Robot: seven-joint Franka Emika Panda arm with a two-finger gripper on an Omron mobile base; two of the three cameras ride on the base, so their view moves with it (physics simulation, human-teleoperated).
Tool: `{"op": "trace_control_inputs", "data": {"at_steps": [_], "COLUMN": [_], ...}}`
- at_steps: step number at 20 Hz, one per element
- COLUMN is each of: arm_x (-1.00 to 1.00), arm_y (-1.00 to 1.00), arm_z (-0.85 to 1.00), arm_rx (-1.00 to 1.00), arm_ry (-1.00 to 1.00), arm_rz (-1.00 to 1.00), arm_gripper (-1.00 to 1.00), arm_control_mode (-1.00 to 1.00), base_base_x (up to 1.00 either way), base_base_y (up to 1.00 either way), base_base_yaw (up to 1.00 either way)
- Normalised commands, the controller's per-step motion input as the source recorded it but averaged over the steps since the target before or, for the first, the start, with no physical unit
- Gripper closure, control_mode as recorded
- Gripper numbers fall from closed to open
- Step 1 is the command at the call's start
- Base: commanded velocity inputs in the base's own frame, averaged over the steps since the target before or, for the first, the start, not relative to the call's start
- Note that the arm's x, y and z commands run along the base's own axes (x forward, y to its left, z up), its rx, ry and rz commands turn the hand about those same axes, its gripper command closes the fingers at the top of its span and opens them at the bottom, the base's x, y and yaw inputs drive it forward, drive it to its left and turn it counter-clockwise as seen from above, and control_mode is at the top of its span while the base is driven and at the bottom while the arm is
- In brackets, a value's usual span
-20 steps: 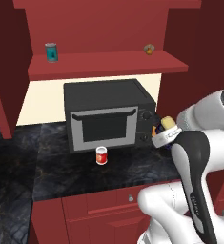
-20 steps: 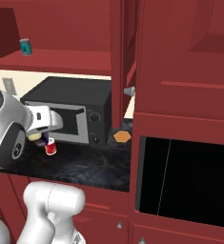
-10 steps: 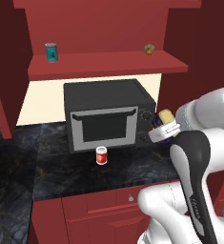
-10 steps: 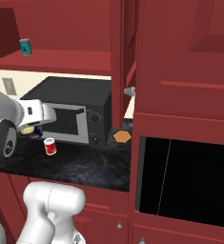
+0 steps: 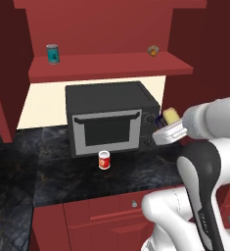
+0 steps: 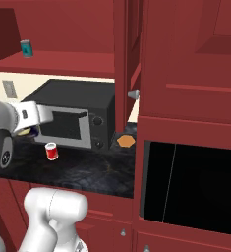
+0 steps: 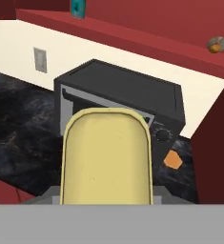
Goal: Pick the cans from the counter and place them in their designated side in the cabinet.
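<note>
In the left base view the gripper (image 5: 166, 122) is clamped on the navy-blue can (image 5: 170, 115), its yellow top showing at about 3 o'clock of the microwave (image 5: 110, 117), lifted off the counter (image 5: 62, 176); the red can (image 5: 104, 160) stands on the worktop just in front of the microwave door, at 6 o'clock of it. So the task looks under halfway: one can is in hand but not shelved, the other untouched, and the cabinet (image 5: 106, 68) shelf holds a teal can (image 5: 52, 53) at its 9 o'clock end and a small tan object (image 5: 152, 49) toward 3 o'clock. Against the earlier frame the held can sits higher and nearer the microwave's upper corner (the red can has not shifted). In the right base view the gripper (image 6: 31, 129) hangs at 11 o'clock of the red can (image 6: 51, 151), higher than a second ago. In the hand view the can's yellow top (image 7: 106, 157) fills the lower middle, with the shelf at 12 o'clock.
</note>
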Motion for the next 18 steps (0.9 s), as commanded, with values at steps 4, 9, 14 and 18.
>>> {"op": "trace_control_inputs", "data": {"at_steps": [4,9,14,18], "arm_x": [-0.01,-0.05,-0.01,0.01], "arm_y": [0.06,0.09,0.1,0.04], "arm_z": [0.25,0.26,0.25,0.27], "arm_rx": [0.02,0.0,0.0,0.0], "arm_ry": [-0.07,0.0,0.01,0.01], "arm_rz": [0.03,0.02,0.03,0.05], "arm_gripper": [1.0,1.0,1.0,1.0], "arm_control_mode": [-1.0,-1.0,-1.0,-1.0], "base_base_x": [0.0,0.0,0.0,0.0], "base_base_y": [0.0,0.0,0.0,0.0], "base_base_yaw": [0.0,0.0,0.0,0.0]}}
